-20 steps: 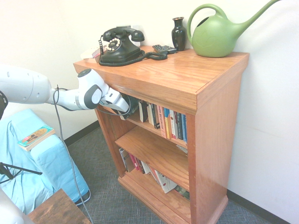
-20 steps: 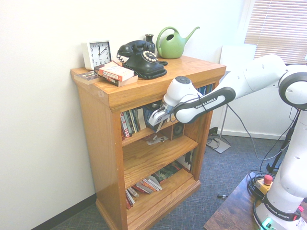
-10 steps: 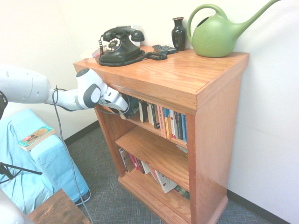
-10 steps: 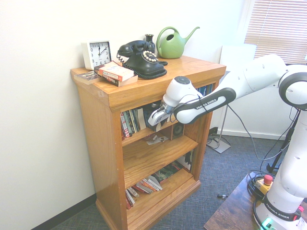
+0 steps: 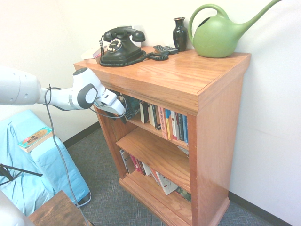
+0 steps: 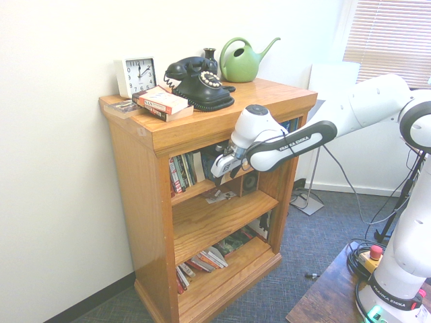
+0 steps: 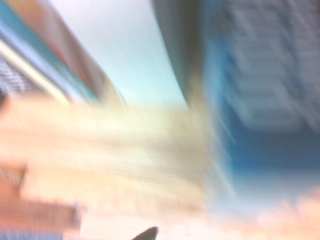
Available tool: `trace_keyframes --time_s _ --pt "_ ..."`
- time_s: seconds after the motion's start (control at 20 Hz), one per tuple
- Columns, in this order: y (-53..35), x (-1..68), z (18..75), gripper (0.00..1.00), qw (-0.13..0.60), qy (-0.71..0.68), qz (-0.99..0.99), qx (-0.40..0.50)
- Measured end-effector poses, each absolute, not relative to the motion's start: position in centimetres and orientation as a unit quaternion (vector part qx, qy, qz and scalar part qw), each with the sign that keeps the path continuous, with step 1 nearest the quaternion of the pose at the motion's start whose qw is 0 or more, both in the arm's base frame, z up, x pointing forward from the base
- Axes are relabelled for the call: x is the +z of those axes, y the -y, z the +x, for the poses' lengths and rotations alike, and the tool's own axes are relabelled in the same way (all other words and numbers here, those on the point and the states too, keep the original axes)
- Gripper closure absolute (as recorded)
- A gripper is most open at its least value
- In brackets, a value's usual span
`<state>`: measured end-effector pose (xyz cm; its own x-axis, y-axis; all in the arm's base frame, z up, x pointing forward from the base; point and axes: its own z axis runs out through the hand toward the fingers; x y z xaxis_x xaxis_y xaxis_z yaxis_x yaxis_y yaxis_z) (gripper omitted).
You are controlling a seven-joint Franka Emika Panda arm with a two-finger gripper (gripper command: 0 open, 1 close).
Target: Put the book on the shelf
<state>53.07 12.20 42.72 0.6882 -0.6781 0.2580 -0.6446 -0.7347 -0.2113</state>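
Second exterior view: book [image 6: 210,160] on shelf [image 6: 222,222] edge

shelf [image 5: 188,80] orange-brown | phone [image 5: 120,46] black | watering can [image 5: 217,35] green | book [image 5: 132,106] dark blue-teal

The dark blue-teal book [image 5: 133,106] is standing upright on the top tier of the glossy orange-brown bookcase [image 5: 214,136].

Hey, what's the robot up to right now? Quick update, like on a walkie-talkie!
End effector open, nothing held, just outside the shelf. Book on the upper tier, beside the other books. Nothing in the way.
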Motion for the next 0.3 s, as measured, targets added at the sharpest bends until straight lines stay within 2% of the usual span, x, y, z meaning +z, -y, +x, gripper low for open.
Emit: trace_keyframes --time_s 0.3 --pt "-9.6 41.0 45.5 0.0 0.028 -0.359 -0.924 -0.127"
